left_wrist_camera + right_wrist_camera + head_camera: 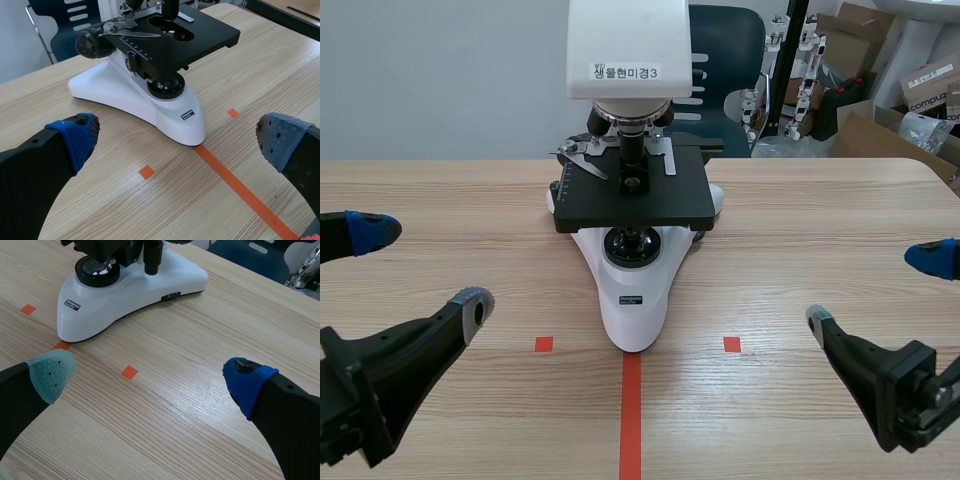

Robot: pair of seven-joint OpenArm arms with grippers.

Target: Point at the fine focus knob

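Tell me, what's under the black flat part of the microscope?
A round black ring sits on the white base under the stage. The stage's underside is mostly hidden.

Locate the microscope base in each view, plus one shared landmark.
Scene: base at centre, tip meeting the tape line at its far end.
Left wrist: base ahead of the left gripper, tip nearest.
Right wrist: base ahead of the right gripper, toward its green pad.
Landmark: tape line at the base tip, all three views.
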